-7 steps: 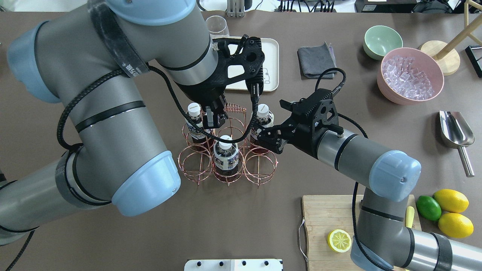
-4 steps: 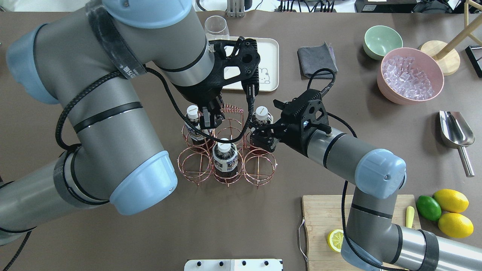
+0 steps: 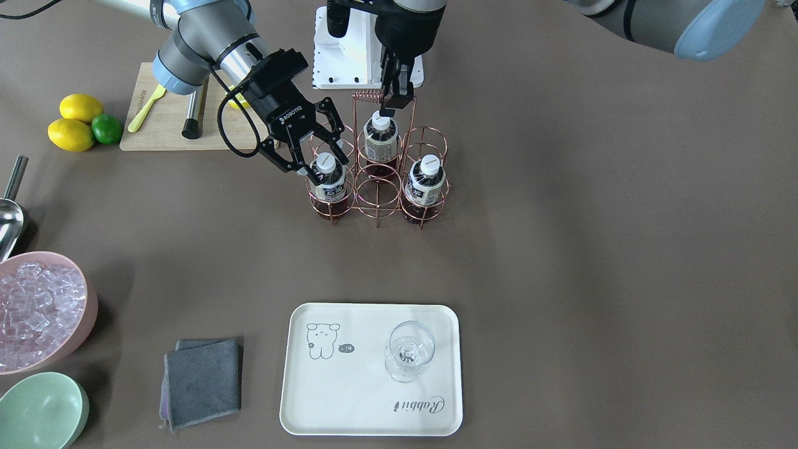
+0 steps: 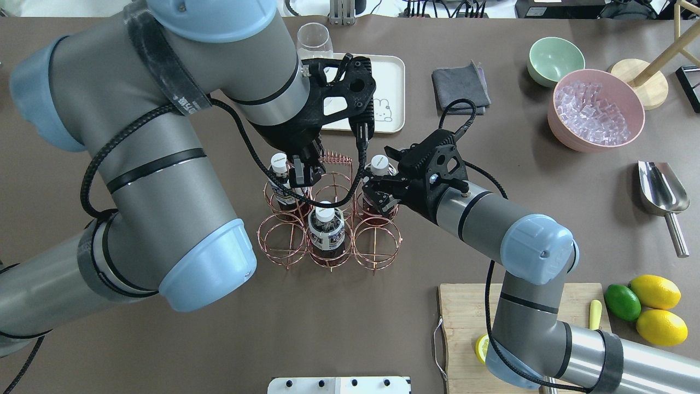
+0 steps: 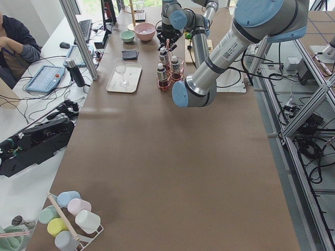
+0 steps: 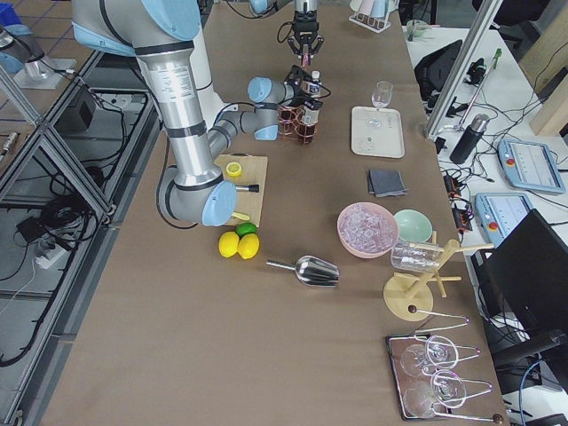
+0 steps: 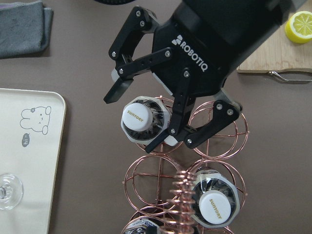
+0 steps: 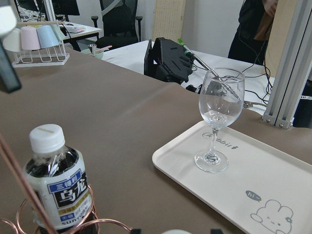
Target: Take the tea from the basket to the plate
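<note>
The copper wire basket (image 3: 377, 187) holds three tea bottles (image 3: 325, 178) (image 3: 380, 138) (image 3: 426, 181). My right gripper (image 3: 319, 159) is open, and its fingers straddle the tea bottle (image 7: 139, 114) in the basket's far right ring (image 4: 379, 164), around its neck and cap. My left gripper (image 3: 394, 103) is shut on the basket's coiled handle (image 4: 336, 160), above the middle. The cream plate (image 3: 368, 399) lies beyond the basket. It carries a wine glass (image 3: 408, 355).
A grey cloth (image 3: 202, 380), a pink bowl of ice (image 3: 37, 312) and a mint bowl (image 3: 40, 411) lie to my right of the plate. A metal scoop (image 4: 661, 191), a cutting board (image 4: 470, 312) with half a lemon, and lemons and a lime (image 4: 651, 306) are near right.
My right gripper has moved left and forward to the far right bottle, and its open fingers now straddle it. My left gripper has stayed on the handle.
</note>
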`<state>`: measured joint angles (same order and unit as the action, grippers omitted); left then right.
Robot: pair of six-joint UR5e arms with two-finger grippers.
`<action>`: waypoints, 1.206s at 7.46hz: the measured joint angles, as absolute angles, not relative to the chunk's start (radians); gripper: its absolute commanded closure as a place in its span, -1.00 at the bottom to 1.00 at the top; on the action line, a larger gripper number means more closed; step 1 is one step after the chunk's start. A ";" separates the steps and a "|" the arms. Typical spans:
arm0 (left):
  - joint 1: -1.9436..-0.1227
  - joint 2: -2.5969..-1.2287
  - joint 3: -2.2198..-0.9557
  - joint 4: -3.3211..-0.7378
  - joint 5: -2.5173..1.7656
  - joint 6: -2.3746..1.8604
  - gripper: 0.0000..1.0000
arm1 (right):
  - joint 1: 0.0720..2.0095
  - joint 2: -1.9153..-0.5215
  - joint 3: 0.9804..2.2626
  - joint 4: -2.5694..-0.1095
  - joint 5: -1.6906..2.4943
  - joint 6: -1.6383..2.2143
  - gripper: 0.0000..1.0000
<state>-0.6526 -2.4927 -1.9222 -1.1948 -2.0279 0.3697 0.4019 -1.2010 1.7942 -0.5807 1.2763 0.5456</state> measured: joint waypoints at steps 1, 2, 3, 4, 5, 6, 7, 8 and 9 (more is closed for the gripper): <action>-0.653 -2.493 -1.922 -1.195 -2.028 0.370 1.00 | 0.403 -1.199 1.799 -0.582 1.280 0.543 1.00; -0.653 -2.493 -1.922 -1.195 -2.028 0.370 1.00 | 0.404 -1.198 1.809 -0.586 1.283 0.542 1.00; -0.653 -2.493 -1.922 -1.195 -2.028 0.370 1.00 | 0.407 -1.197 1.841 -0.621 1.293 0.542 1.00; -0.653 -2.493 -1.922 -1.195 -2.028 0.370 1.00 | 0.425 -1.191 1.908 -0.715 1.325 0.542 1.00; -0.653 -2.493 -1.922 -1.195 -2.028 0.370 1.00 | 0.464 -1.172 1.973 -0.818 1.378 0.542 1.00; -0.653 -2.494 -1.922 -1.195 -2.028 0.370 1.00 | 0.506 -1.155 2.004 -0.871 1.424 0.542 1.00; -0.653 -2.494 -1.922 -1.195 -2.028 0.370 1.00 | 0.550 -1.142 2.017 -0.896 1.464 0.544 1.00; -0.653 -2.495 -1.922 -1.195 -2.028 0.370 1.00 | 0.596 -1.129 2.022 -0.907 1.505 0.547 1.00; -0.653 -2.495 -1.922 -1.195 -2.028 0.370 1.00 | 0.642 -1.113 2.024 -0.916 1.546 0.550 1.00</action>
<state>-0.6535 -2.4953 -1.9221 -1.1950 -2.0280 0.3697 0.6416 -1.1127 2.0237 -0.9156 1.5461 0.5500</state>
